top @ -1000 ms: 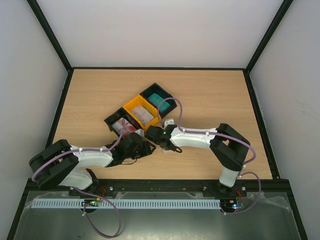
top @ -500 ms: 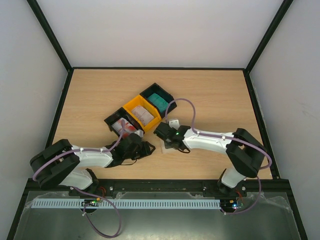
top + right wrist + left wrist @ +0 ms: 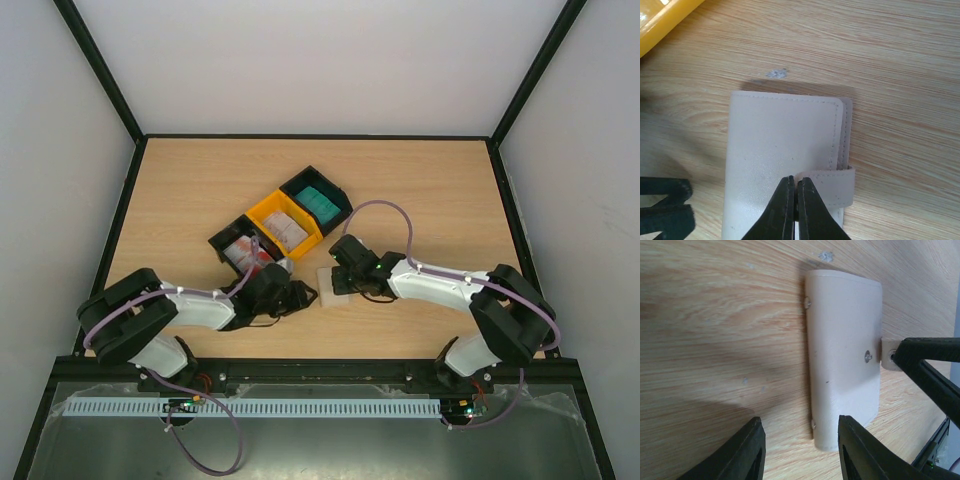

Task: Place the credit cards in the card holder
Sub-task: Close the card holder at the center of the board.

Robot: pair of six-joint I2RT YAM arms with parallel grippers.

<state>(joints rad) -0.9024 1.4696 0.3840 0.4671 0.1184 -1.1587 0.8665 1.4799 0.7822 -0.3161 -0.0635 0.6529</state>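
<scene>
Right claw [image 3: 796, 184] shut at 1 card holder [image 3: 780, 145], left claw [image 3: 802, 432] ajar, empty, 3 trays [image 3: 258, 214]

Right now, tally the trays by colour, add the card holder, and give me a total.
Black trays: 2
Yellow tray: 1
Card holder: 1
Total: 4

Bright, even overhead light keeps the top view crisp and free of glare. The wrist views are softer. Broad diffuse shadows cross the table [image 3: 715, 340] at 9 o'clock, and the card holder [image 3: 785, 150] casts a narrow shadow toward 12 o'clock.
</scene>
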